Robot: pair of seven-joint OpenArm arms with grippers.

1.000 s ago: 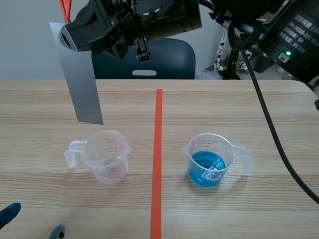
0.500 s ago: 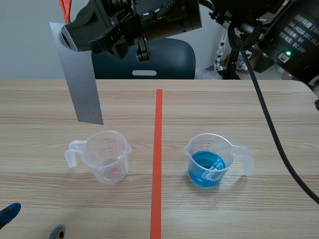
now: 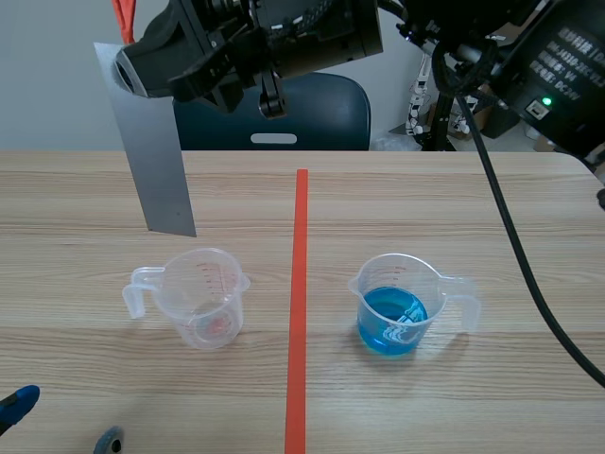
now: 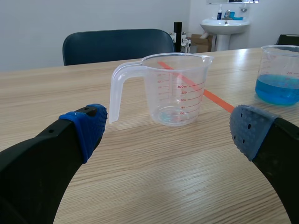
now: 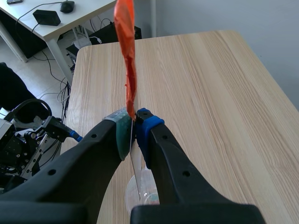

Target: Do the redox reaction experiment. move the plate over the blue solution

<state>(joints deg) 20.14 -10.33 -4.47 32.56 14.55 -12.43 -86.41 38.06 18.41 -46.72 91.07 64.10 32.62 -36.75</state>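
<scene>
Though edge-on from the wrist, plate (image 3: 156, 170) seemingly fast between pads (image 5: 122, 134) of right pincer (image 5: 134, 125).

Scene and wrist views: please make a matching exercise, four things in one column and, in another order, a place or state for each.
1. grey metal plate
2. clear plastic measuring cup with no blue solution
3. clear plastic measuring cup holding blue solution
4. left gripper

A. on the table, right of the orange-red tape line
B. open, holding nothing
C. in the air, clamped in the right gripper
D. on the table, left of that line

Pairs: 1-C, 2-D, 3-A, 4-B
</scene>
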